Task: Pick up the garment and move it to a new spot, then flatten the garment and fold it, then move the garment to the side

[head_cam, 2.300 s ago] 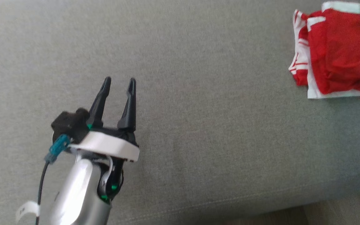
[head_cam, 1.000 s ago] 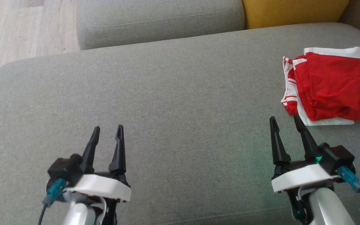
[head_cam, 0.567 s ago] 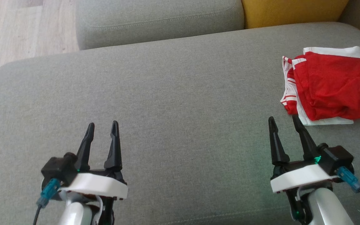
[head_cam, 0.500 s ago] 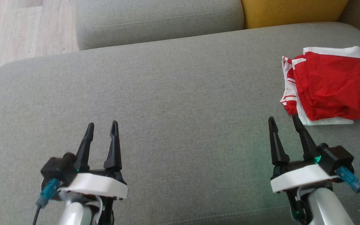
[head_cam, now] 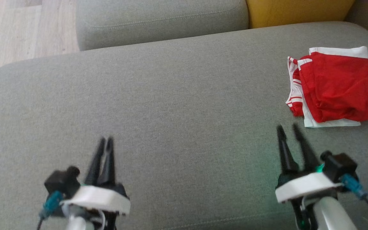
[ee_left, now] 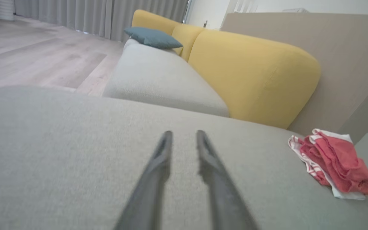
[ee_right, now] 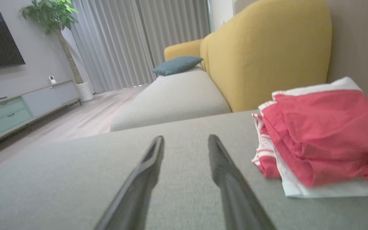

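Garment: the red-and-white garment (head_cam: 334, 86) is lying folded on the grey cushion (head_cam: 184, 95), just ahead and right of the right claw (head_cam: 287, 127), not touching it.
Right: the right claw is holding its fingers apart, gripping nothing.
Left: the left claw (head_cam: 104, 140) is sitting well left of the garment, showing a narrow gap between its fingers and gripping nothing.
Beyond: a yellow backrest (head_cam: 299, 11) is standing past the cushion.

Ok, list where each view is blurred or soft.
Head view: left gripper and right gripper smeared by motion blur, garment sharper. Left wrist view: fingers soft-edged, garment slightly hazy. Right wrist view: fingers blurred close to the lens, garment fairly crisp.
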Controlling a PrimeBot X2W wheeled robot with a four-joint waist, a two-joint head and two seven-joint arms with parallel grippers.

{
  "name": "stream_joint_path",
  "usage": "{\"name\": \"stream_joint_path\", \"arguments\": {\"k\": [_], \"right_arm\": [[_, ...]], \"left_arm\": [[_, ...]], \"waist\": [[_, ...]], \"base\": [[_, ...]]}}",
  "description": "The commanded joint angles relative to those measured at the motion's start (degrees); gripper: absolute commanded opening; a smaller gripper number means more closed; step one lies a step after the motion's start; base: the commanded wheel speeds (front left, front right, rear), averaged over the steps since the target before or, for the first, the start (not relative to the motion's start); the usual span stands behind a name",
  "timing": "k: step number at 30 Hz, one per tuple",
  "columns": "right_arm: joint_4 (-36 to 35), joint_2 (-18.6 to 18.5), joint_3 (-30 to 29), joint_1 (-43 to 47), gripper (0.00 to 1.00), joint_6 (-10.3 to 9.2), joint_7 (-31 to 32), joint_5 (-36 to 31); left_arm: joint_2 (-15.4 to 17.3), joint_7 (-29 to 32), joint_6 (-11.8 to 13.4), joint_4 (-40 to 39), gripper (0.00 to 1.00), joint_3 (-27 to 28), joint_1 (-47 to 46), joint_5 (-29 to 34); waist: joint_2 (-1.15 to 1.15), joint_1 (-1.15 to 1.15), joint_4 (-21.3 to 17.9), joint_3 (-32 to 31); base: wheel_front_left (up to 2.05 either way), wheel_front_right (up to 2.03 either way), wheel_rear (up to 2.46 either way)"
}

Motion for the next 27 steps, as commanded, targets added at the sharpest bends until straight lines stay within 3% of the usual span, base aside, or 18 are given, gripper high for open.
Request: {"name": "stream_joint_path", "arguments": {"k": [1,27], "right_arm": [[0.88,0.01,0.03,0.34,0.00,0.00,0.01,0.06],[0.59,-0.85,-1.40,0.39,0.00,0.08,3.07,16.67]], "left_arm": [[-0.03,0.05,-0.01,0.91,0.00,-0.05,0.53,-0.06],[0.79,3.24,-1.75,2.78,0.00,2.58,-0.54,-14.76]], "waist": [[0.00,0.00,0.00,0.00],[0.00,0.00,1.08,-0.21]], "base": [[0.00,0.00,0.00],[0.00,0.00,0.00]]}}
